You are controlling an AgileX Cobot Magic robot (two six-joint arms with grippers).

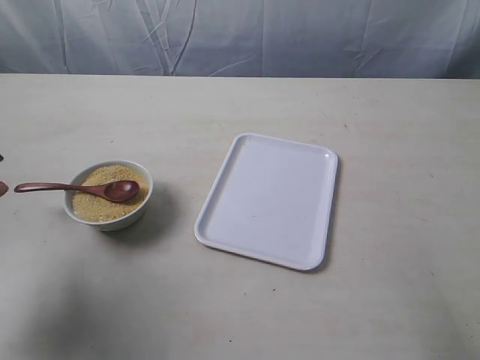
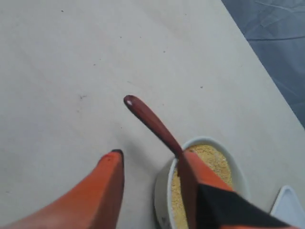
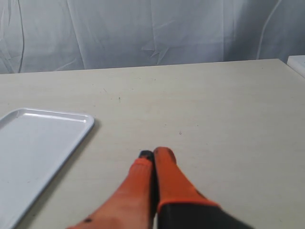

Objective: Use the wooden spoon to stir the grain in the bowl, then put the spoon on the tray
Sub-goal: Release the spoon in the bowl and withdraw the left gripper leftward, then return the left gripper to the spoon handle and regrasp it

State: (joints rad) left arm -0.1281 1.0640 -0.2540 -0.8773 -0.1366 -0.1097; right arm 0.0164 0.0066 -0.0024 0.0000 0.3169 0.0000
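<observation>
The small white bowl (image 1: 142, 204) sits left of the tray, filled with yellow-tan grain (image 1: 94, 202). The dark wooden spoon (image 1: 71, 187) lies across it, its oval end on the grain and its handle sticking out over the rim to the left. The white tray (image 1: 266, 199) lies flat and bare at mid-table. My left gripper (image 2: 150, 153) is open beside the bowl (image 2: 162, 191). The spoon handle (image 2: 147, 119) runs past its bowl-side finger (image 2: 190, 167), which hides the spoon's oval end. My right gripper (image 3: 153, 153) is shut on nothing, hovering over bare table right of the tray (image 3: 38, 143).
A grey cloth backdrop (image 1: 240, 34) hangs behind the table's far edge. The beige tabletop (image 1: 390, 150) stretches out around the bowl and tray. A corner of the tray (image 2: 288, 205) shows beyond the bowl in the left wrist view.
</observation>
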